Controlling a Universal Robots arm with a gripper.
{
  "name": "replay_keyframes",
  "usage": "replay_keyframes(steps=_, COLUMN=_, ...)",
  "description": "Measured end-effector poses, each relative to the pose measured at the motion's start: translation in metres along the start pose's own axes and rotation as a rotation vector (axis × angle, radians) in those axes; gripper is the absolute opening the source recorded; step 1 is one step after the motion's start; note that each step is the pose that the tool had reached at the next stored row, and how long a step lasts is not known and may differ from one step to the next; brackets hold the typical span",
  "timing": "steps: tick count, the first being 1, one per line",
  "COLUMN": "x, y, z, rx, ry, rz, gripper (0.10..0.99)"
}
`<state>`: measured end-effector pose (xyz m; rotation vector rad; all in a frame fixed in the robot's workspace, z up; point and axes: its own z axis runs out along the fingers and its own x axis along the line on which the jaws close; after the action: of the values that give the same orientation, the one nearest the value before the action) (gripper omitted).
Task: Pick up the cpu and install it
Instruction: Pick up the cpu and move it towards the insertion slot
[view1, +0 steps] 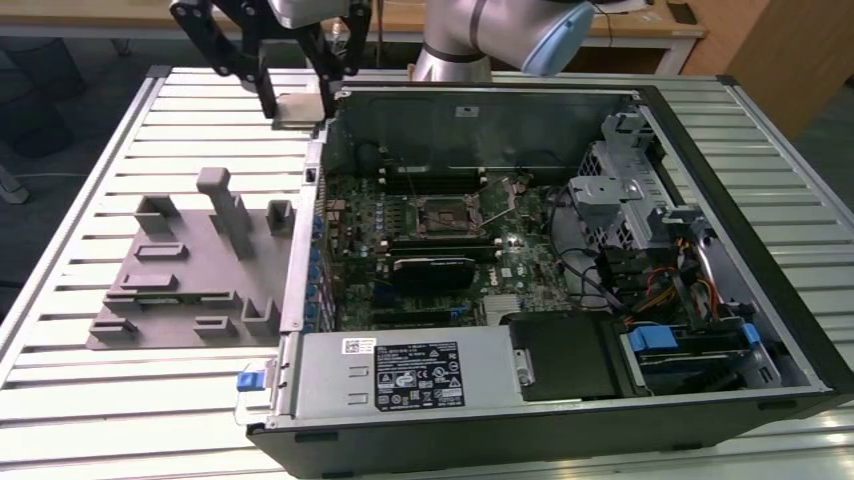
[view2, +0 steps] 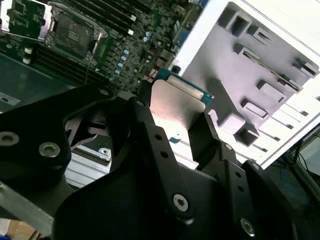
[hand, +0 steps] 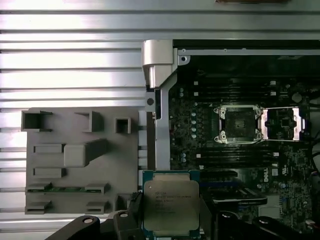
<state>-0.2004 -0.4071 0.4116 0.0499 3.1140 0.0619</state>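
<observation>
The gripper (view1: 296, 98) is seen closed on the cpu (view1: 300, 108), which is clamped by its opposite edges between the two black fingers (view2: 145, 120). In the first wrist view the cpu (hand: 171, 205) is held flat, metal plate facing the camera. It is raised above the slatted table (view1: 134, 400), by the side wall of the open computer case (view1: 694, 130). The grey fixture (view1: 174, 280) lies on the table beside the case. The open socket (hand: 239, 123) on the motherboard is well apart from the chip.

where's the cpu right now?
The cpu sits clamped in the gripper at the exterior view's upper left, just outside the open case's wall, above the slatted table; not yet in the socket.
</observation>
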Motion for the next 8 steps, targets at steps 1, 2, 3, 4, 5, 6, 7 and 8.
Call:
replay_keyframes(steps=1, x=-0.0033, y=0.0001, z=0.0003, rx=0.000, ry=0.0000, rz=0.000, gripper=0.541)
replay_keyframes(steps=2, x=-0.0066, y=0.0002, z=0.0006, rx=0.000, ry=0.0002, rz=0.000, gripper=0.541)
replay_keyframes(steps=3, x=-0.0098, y=0.0003, z=0.0009, rx=0.000, ry=0.0001, rz=0.000, gripper=0.541)
replay_keyframes(steps=4, x=-0.0128, y=0.0004, z=0.0012, rx=0.000, ry=0.0001, rz=0.000, gripper=0.541)
replay_keyframes(steps=5, x=-0.0159, y=0.0005, z=0.0015, rx=0.000, ry=0.0001, rz=0.000, gripper=0.541)
replay_keyframes(steps=6, x=-0.0190, y=0.0006, z=0.0018, rx=0.000, ry=0.0002, rz=0.000, gripper=0.541)
replay_keyframes(steps=7, x=-0.0222, y=0.0006, z=0.0020, rx=0.000, ry=0.0002, rz=0.000, gripper=0.541)
replay_keyframes(steps=8, x=-0.0255, y=0.0007, z=0.0023, rx=0.000, ry=0.0002, rz=0.000, gripper=0.541)
